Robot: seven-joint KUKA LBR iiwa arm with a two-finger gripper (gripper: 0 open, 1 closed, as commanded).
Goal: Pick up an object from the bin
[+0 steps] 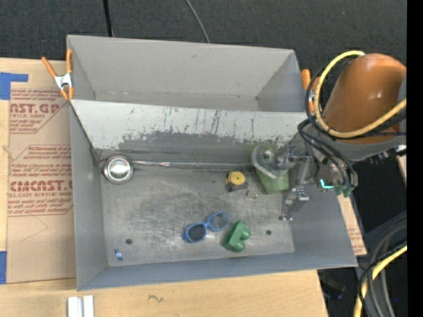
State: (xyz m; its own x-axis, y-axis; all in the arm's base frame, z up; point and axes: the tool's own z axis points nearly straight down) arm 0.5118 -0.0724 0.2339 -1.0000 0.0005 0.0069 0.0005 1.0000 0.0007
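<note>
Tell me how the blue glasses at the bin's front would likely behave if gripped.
The blue glasses look small and thin-framed, so probably light and slightly bendy. They lie flat on the bin floor, so a push should slide them, not roll them. The thin rims give little to pinch; a grip might slip.

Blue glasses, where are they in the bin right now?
In the camera view the blue glasses lie low on the bin floor, just left of the green block and below the yellow piece.
</note>
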